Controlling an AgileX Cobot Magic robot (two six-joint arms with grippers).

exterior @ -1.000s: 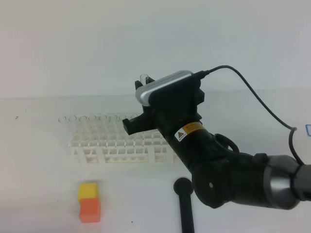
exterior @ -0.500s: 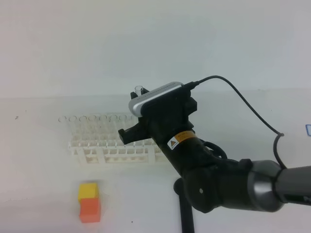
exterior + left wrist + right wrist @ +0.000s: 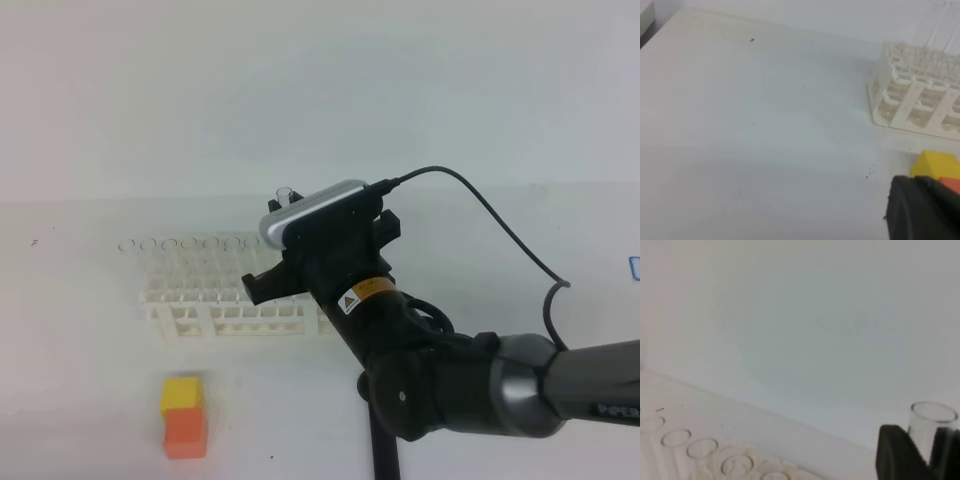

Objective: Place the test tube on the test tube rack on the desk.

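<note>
My right gripper [image 3: 284, 206] is shut on the clear test tube [image 3: 285, 193], held upright. Its open rim sticks up above the silver wrist camera, over the right end of the white test tube rack [image 3: 215, 295] on the pale desk [image 3: 80, 340]. In the right wrist view the tube [image 3: 932, 427] stands between the black fingertips [image 3: 895, 455]. The gripper [image 3: 922, 455] is above the rack's back row. Only a black corner of my left gripper [image 3: 922, 207] shows. The rack [image 3: 910, 95] lies ahead of it to the right.
Several clear tubes stand in the rack's back row, rims visible [image 3: 190, 243] [image 3: 702, 447]. A yellow-and-orange block [image 3: 183, 415] [image 3: 935, 165] sits in front of the rack. A black round-headed rod [image 3: 385, 450] lies at the front, partly under my right arm.
My right arm has moved left and slightly down with the tube, bringing it closer over the rack's right end. The rack and blocks have not moved.
</note>
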